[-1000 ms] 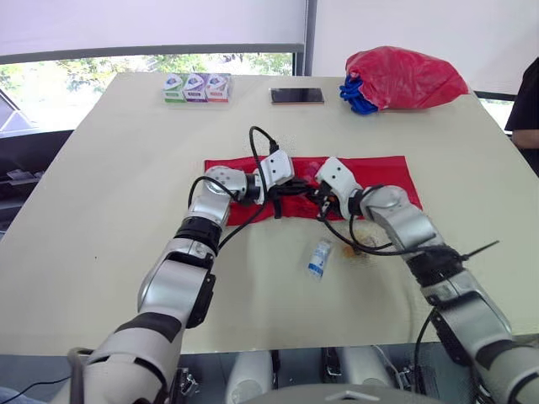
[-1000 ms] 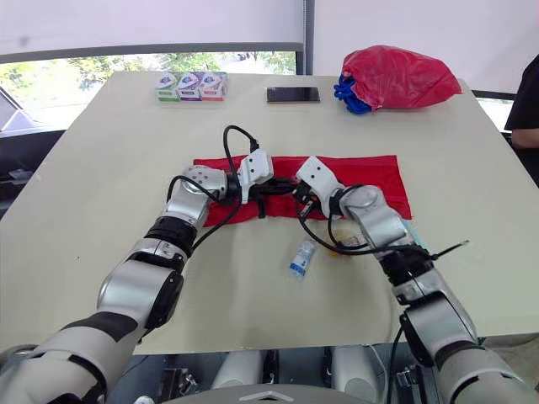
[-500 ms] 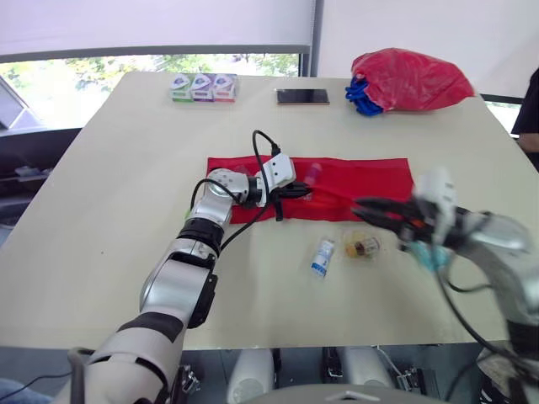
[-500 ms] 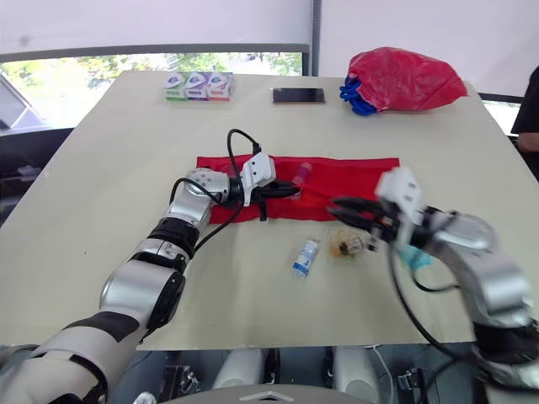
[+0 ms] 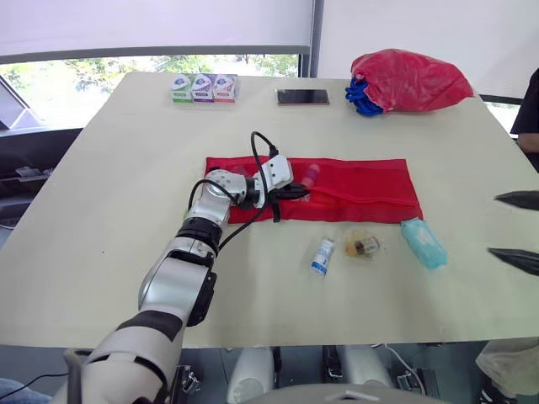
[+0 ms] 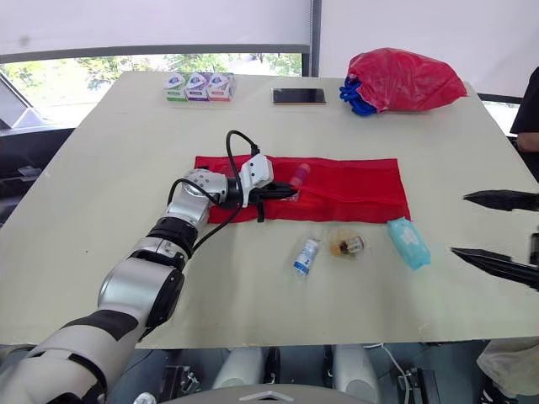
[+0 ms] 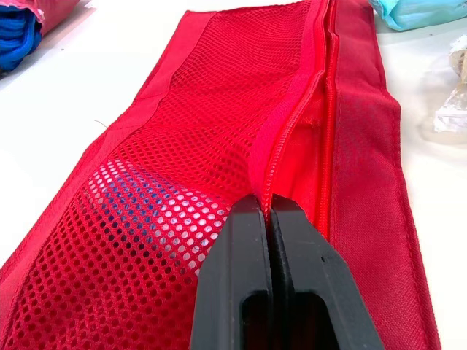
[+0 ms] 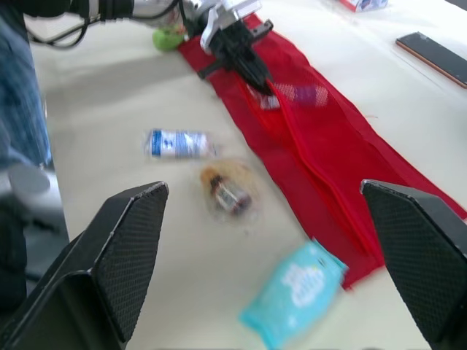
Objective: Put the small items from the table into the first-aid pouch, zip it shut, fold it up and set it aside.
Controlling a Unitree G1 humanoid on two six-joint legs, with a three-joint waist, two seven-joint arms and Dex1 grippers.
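Pale table (image 5: 109, 210). Carries a red pouch (image 5: 362, 181) at centre, spread flat, long side running 9 to 3 o'clock. Just off the pouch's near edge: at 6 o'clock a white bottle (image 5: 321, 255) on its side; at 5 o'clock, beside it, a bagged vial (image 5: 363, 246); at 4 o'clock a teal wipes pack (image 5: 423, 242), near the pouch's corner. Along the far edge: three boxes (image 5: 202, 87) in a row at 11 o'clock, a phone (image 5: 302, 97) at 12, a red bag (image 5: 408, 80) at 1 o'clock with a blue bundle (image 5: 360, 95) touching it.
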